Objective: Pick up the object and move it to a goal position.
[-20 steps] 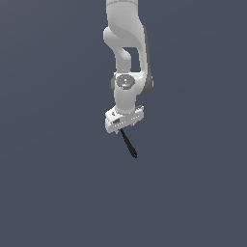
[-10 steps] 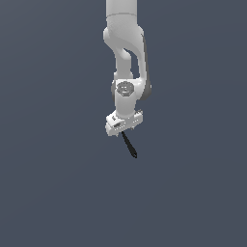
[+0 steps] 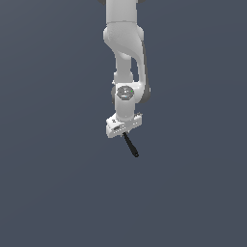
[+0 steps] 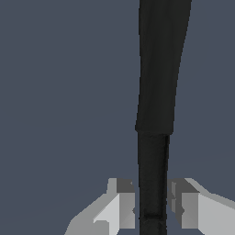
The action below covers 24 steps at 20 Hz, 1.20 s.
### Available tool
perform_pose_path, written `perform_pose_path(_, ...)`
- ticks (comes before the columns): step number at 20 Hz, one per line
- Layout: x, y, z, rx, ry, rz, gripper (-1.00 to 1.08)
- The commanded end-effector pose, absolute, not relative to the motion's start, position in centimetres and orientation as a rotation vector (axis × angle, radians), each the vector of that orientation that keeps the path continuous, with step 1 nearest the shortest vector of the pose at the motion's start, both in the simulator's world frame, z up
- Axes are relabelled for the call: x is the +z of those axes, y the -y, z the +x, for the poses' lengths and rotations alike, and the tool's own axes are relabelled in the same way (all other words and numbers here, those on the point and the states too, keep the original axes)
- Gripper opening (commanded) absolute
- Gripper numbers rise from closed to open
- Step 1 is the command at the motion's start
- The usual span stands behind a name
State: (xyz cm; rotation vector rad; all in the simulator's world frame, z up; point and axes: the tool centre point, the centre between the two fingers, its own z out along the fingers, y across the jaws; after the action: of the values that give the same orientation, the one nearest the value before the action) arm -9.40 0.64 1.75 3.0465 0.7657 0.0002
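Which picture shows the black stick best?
The wrist view: the black stick fills the picture, running up from between the jaws of the gripper. The exterior view shows the black stick only in part and tiny, hanging slanted under the gripper.

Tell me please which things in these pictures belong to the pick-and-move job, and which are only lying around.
Belong to the job:
- black handle, hanging below the gripper, clamped between its fingers
- gripper, shut on the handle

Only lying around:
- nothing else shows; only a plain grey-blue background
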Motion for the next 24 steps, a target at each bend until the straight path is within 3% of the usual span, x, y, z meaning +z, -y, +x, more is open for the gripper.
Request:
perform_pose_path(1, 1.7, -0.7, -9.4, 0.0, -0.768, 3.046, -1.0)
perform_pose_path(13, 2.4, -0.3, -9.2, 0.001, -0.766, 3.046, -1.0)
perform_pose_path(24, 8.5, 2.5, -7.4, 0.001, -0.767, 3.046, -1.0)
